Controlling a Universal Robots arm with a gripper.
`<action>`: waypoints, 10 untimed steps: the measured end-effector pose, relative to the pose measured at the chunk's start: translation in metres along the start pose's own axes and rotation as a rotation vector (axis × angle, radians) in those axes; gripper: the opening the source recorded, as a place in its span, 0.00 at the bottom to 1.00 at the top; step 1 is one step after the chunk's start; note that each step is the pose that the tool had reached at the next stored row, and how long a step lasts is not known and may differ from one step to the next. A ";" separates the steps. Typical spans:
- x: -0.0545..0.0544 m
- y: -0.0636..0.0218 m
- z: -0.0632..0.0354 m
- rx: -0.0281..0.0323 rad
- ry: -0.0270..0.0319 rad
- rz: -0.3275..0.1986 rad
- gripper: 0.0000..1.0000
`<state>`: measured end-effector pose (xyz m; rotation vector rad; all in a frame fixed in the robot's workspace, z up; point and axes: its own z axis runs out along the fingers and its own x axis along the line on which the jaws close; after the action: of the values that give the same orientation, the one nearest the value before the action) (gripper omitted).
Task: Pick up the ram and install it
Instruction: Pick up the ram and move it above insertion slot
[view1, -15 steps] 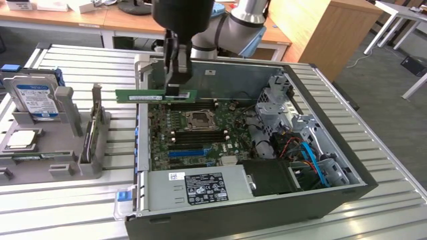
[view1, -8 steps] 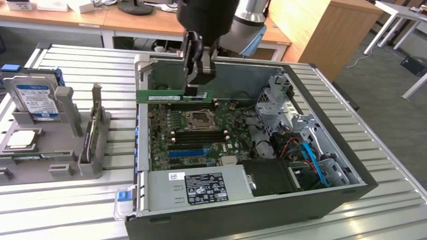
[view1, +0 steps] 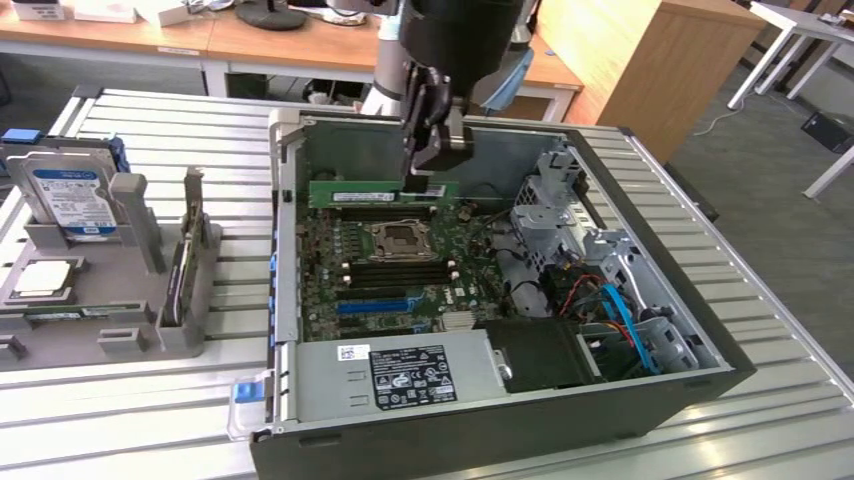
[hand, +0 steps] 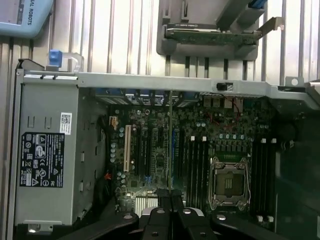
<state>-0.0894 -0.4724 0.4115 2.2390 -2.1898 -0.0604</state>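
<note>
Nearest me, at lower centre of the frame, the silver power supply (view1: 400, 370) sits in the open computer case (view1: 694, 385) on the slatted tabletop (view1: 120, 420). Beyond it lies the motherboard (view1: 461, 270) with its CPU socket (view1: 398, 241). Above centre, the tool (view1: 427, 183) is clamped on the ram (view1: 360, 193), held level on edge by the far memory slots; whether it touches them I cannot tell.

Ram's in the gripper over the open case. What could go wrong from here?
The gripper holds the ram off-centre, so its long free end may tilt and meet a slot crooked. The memory slots lie close together beside the processor socket; the stick could land between two or scrape the board.
</note>
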 end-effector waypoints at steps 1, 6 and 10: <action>0.000 -0.0037 -0.0002 0.0000 0.0001 0.000 0.12; 0.000 -0.0191 -0.0007 -0.0001 0.0001 -0.002 0.12; 0.001 -0.0323 -0.0011 -0.0001 0.0001 -0.002 0.12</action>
<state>-0.0571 -0.4725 0.4115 2.2410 -2.1876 -0.0604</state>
